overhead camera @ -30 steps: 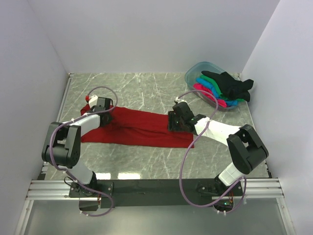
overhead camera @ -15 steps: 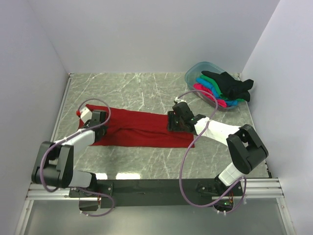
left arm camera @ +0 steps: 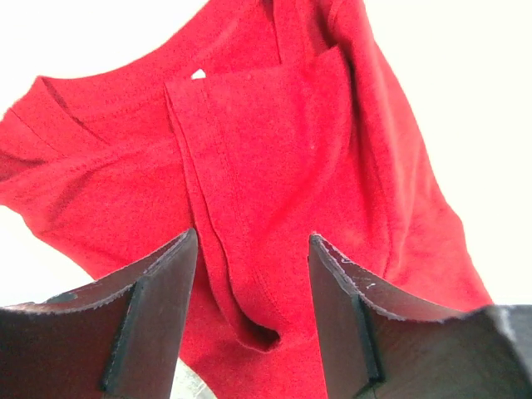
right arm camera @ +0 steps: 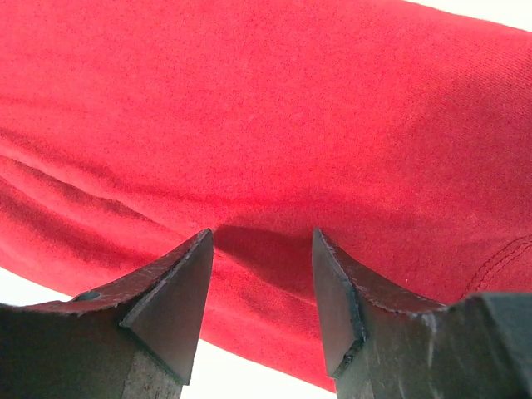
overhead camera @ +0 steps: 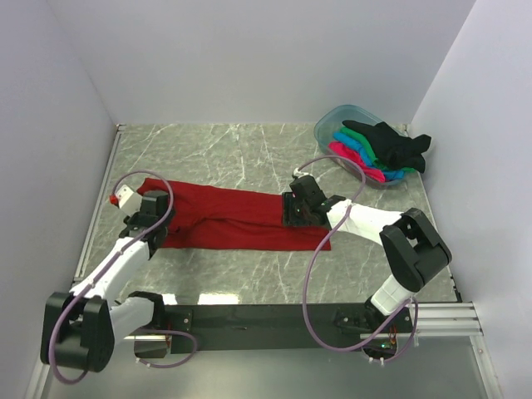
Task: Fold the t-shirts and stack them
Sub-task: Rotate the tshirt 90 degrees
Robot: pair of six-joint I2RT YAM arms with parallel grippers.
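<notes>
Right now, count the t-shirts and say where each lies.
5: dark red t-shirt spread mid-table; black, green, bright blue and hot pink t-shirts piled in the plastic tub, far right. Others may hide underneath.

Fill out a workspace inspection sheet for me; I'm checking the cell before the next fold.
Surface: grey marbled table, no spills seen.
Job's things: dark red t-shirt laid out in a long band; black t-shirt draped over green t-shirt, blue t-shirt and pink t-shirt in clear tub.
Clutter: nothing seen.
Grippers: left gripper and right gripper open, fingers over the red t-shirt's ends.
Cables: purple cables hang in loose loops.
Surroundings: white walls on three sides.
</notes>
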